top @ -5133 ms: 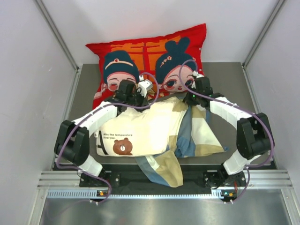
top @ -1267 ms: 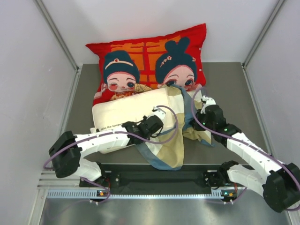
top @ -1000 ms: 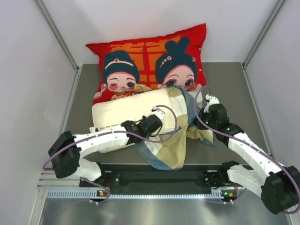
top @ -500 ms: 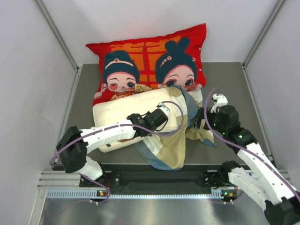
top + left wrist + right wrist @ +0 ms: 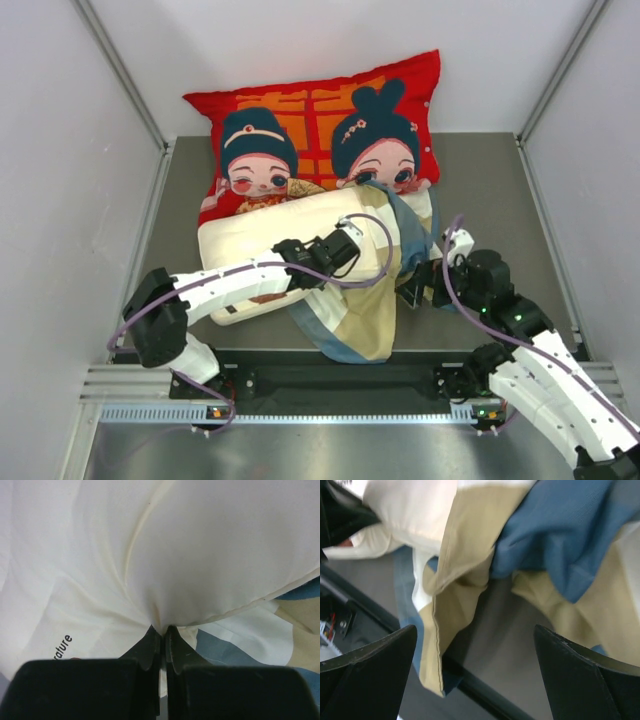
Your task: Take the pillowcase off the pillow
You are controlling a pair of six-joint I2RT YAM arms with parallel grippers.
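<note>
You have the pillow (image 5: 260, 235) mostly bared, with the left gripper (image 5: 161, 632) pinching it. The pillowcase (image 5: 365, 320) covers its right end, and the right gripper (image 5: 475, 635) is spread wide and empty.

Grey table (image 5: 480, 170), red cushion (image 5: 320, 100), pillow (image 5: 265, 235), pillowcase (image 5: 365, 320)

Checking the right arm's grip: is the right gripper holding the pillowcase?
No, the right gripper is open, jaws wide apart, the pillowcase lying beyond them.

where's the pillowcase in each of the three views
top external: pillowcase centre-right, wrapping the right end of the pillow, trailing toward the near edge.
left wrist: pillowcase at lower right, beneath the pillow the left gripper pinches.
right wrist: pillowcase fills the middle and right, beyond the open right gripper.
shared landmark: the cream pillow bordering the checks.
</note>
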